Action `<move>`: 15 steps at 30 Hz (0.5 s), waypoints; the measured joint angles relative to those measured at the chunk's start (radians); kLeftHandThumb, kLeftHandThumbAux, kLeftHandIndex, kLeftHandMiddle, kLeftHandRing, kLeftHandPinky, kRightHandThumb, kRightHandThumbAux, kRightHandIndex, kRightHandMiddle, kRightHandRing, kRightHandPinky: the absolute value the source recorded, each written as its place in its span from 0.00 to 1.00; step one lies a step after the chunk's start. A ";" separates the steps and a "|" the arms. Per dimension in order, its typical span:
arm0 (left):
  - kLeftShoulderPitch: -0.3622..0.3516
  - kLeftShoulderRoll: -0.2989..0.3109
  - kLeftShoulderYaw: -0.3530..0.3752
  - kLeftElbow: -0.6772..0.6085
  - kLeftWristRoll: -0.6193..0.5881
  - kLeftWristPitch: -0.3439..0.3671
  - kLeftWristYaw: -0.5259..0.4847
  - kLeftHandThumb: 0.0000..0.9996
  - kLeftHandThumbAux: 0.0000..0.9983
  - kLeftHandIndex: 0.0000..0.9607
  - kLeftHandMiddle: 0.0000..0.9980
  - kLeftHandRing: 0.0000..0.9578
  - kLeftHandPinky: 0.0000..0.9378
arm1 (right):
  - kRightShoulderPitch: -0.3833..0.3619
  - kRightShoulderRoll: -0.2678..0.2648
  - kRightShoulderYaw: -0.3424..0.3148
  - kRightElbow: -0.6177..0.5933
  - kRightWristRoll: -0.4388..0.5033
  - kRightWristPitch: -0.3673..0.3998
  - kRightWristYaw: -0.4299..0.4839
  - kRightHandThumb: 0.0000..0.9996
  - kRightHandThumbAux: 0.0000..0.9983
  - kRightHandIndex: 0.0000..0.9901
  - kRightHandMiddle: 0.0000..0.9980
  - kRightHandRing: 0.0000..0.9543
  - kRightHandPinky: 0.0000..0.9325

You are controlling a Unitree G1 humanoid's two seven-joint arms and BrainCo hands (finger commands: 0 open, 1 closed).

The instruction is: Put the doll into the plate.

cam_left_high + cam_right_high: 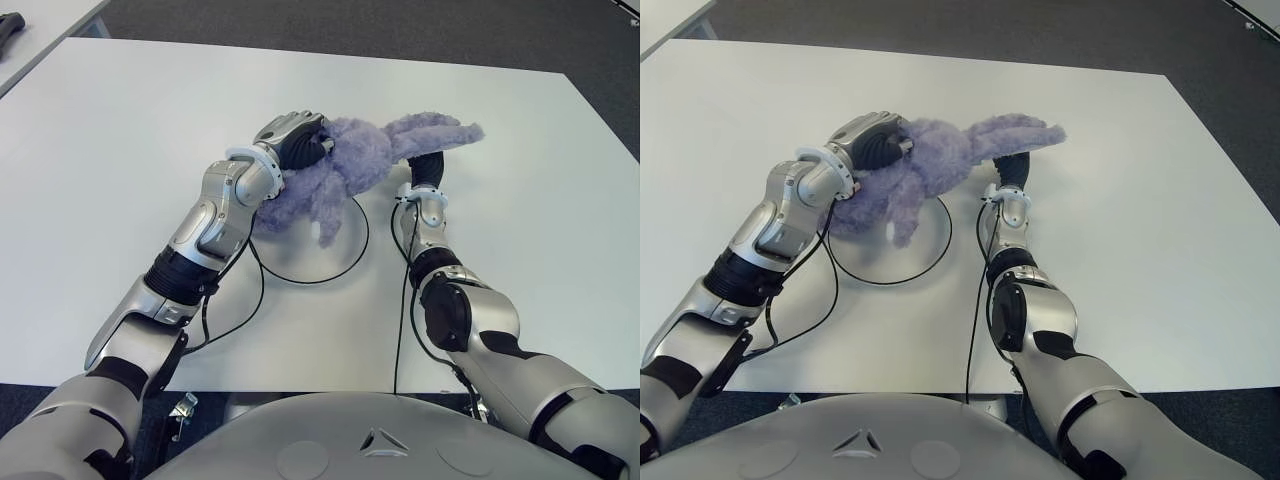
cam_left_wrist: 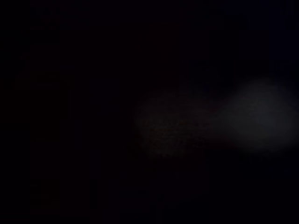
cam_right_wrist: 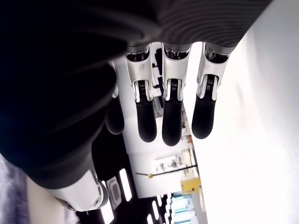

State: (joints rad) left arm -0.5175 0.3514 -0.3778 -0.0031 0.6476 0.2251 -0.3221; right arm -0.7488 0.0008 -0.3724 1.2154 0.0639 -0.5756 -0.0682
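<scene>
- The tabletop point(image 1: 120, 140) is a plain white slab, bare apart from the things at its middle; dark grey carpet point(image 1: 330, 25) shows beyond its far edge and along its right side.
- At the far left corner a second pale table point(image 1: 40, 30) stands apart from it, with a dark object at its edge, too small to identify.
- The plate point(image 1: 345, 262) appears as a white disc with a thin dark rim, lying flat near the tabletop's middle.
- The doll point(image 1: 350, 165), a fuzzy lavender plush, overlaps the plate's far-left part; one limb hangs over the disc and long limbs stretch right.
- The left hand point(image 1: 298, 138) presses into the doll's left side, fingers curled into the plush.
- The left wrist view is almost black, showing nothing clear.
- The right hand point(image 1: 428, 165) sits under the doll's right limbs, just right of the plate; its fingers point(image 3: 171, 121) are straight and loosely spread, holding nothing.
- Black cables point(image 1: 405, 300) trail across the tabletop along both arms.
</scene>
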 measured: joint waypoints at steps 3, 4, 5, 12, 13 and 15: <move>-0.001 -0.003 0.000 0.026 0.000 -0.014 0.026 0.96 0.61 0.77 0.50 0.81 0.73 | 0.000 0.000 0.000 0.000 0.000 0.000 0.000 0.31 0.80 0.25 0.28 0.30 0.35; -0.001 -0.005 0.000 0.035 0.000 -0.018 0.033 0.96 0.61 0.77 0.50 0.80 0.73 | 0.000 0.000 -0.001 0.000 0.000 0.000 0.000 0.30 0.80 0.25 0.28 0.30 0.34; -0.002 -0.006 0.000 0.046 0.000 -0.022 0.039 0.96 0.61 0.76 0.50 0.80 0.73 | 0.000 -0.001 -0.001 0.000 0.000 0.000 0.000 0.30 0.80 0.25 0.28 0.30 0.34; -0.018 -0.008 0.000 0.114 -0.002 -0.080 0.056 0.94 0.61 0.70 0.50 0.78 0.74 | 0.001 -0.001 -0.003 0.001 0.001 0.000 -0.001 0.32 0.80 0.26 0.27 0.29 0.33; -0.020 -0.008 0.000 0.122 -0.003 -0.090 0.056 0.94 0.61 0.70 0.50 0.78 0.73 | 0.001 -0.002 -0.003 0.001 0.001 0.000 -0.001 0.33 0.80 0.26 0.27 0.29 0.33; -0.023 -0.007 0.001 0.137 -0.005 -0.113 0.056 0.66 0.55 0.70 0.74 0.79 0.76 | 0.001 -0.002 -0.004 0.001 0.001 0.000 -0.001 0.33 0.80 0.27 0.27 0.28 0.33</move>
State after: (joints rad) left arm -0.5409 0.3442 -0.3771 0.1338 0.6427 0.1124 -0.2661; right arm -0.7481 -0.0008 -0.3760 1.2162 0.0650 -0.5755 -0.0688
